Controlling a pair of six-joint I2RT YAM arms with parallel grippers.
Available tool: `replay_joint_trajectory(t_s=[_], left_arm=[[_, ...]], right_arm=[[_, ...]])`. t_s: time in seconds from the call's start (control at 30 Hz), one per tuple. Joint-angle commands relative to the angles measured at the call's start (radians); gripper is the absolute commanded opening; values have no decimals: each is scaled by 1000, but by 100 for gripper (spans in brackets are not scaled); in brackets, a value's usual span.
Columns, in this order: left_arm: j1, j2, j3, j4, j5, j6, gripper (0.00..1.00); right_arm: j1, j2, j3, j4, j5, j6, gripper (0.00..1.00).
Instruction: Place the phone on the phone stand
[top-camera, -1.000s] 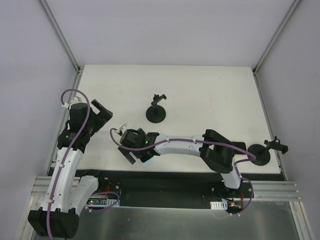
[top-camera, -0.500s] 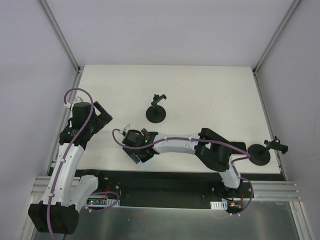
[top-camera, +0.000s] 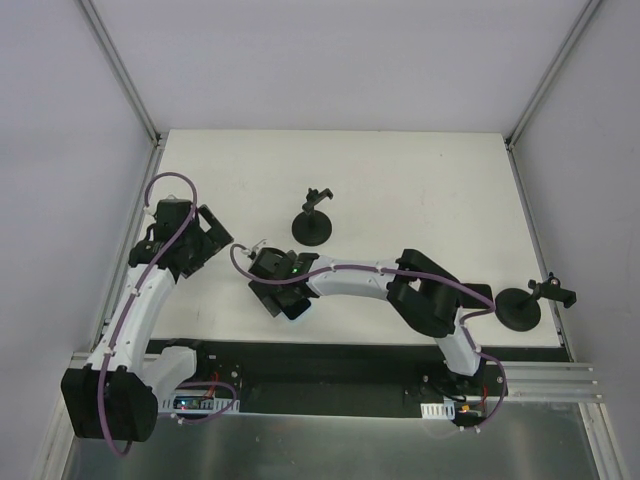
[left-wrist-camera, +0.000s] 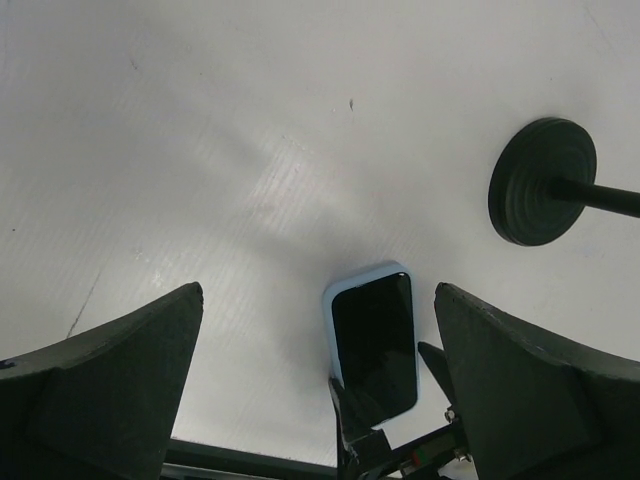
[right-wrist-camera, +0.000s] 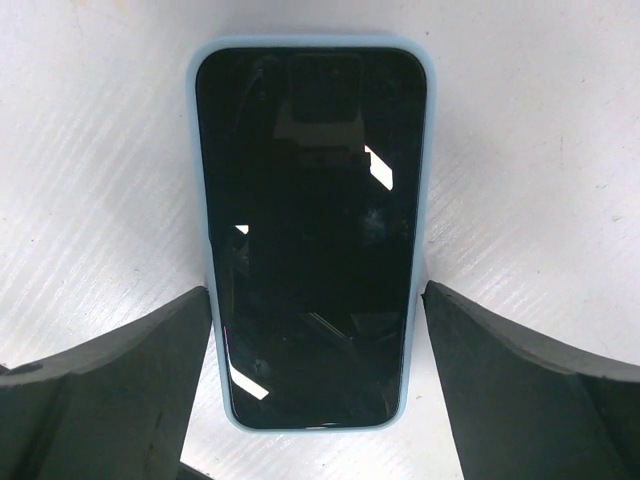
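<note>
Looking through the right wrist, I see the phone (right-wrist-camera: 312, 235) between the right gripper (right-wrist-camera: 315, 292) jaws; squeezed or not, I cannot tell. From above it barely shows. Left gripper (left-wrist-camera: 318, 290) jaws gape.

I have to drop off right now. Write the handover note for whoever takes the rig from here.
Left gripper: open, empty, above the table, left of the phone.
Right gripper: fingers straddle the phone's long sides, right at its case; a firm grip cannot be confirmed.
Phone: flat, screen up, near the table's front edge.
Stands: centre stand and second stand at the right edge, both empty.
Done: right arm positioned at the phone.
Left: grip, lift, set it on a stand.
</note>
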Motion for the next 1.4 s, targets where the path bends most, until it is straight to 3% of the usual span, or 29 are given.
replay_joint_trajectory(t_s=[0.0, 0.17, 0.23, 0.27, 0.4, 0.43, 0.57, 0.63, 0.83, 0.9, 0.97, 1.17, 1.37], left_arm=[[31, 40, -21, 12, 82, -28, 99], [86, 114, -45, 12, 193, -74, 99], [98, 135, -58, 12, 230, -95, 97], [105, 154, -62, 14, 239, -101, 97], [105, 186, -116, 61, 352, -124, 94], [105, 191, -134, 111, 389, -136, 94], [94, 238, -258, 309, 629, -184, 93], [53, 258, -309, 391, 682, -205, 93], [-160, 338, -331, 637, 718, -253, 96], [-179, 335, -393, 825, 721, -300, 96], [-199, 338, -426, 912, 707, -360, 95], [-234, 442, -378, 995, 756, -365, 86], [-369, 526, -297, 1058, 761, -359, 74]], right_arm=[[3, 40, 14, -68, 33, -4, 89], [3, 55, 14, -61, -13, -14, 91], [4, 55, 12, -56, -23, -23, 87], [4, 53, 10, -53, -25, -26, 76], [4, -9, -51, 12, 41, -20, 52], [4, -61, -110, 40, 49, -20, 41], [4, -184, -242, 171, 96, -14, 16], [3, -245, -290, 241, 122, -17, 2], [1, -402, -502, 425, 161, 16, 1], [-6, -440, -569, 491, 155, 25, 1], [-11, -499, -615, 536, 141, 36, 1], [-34, -625, -773, 711, 79, 63, 1], [-43, -664, -806, 754, 14, 63, 1]])
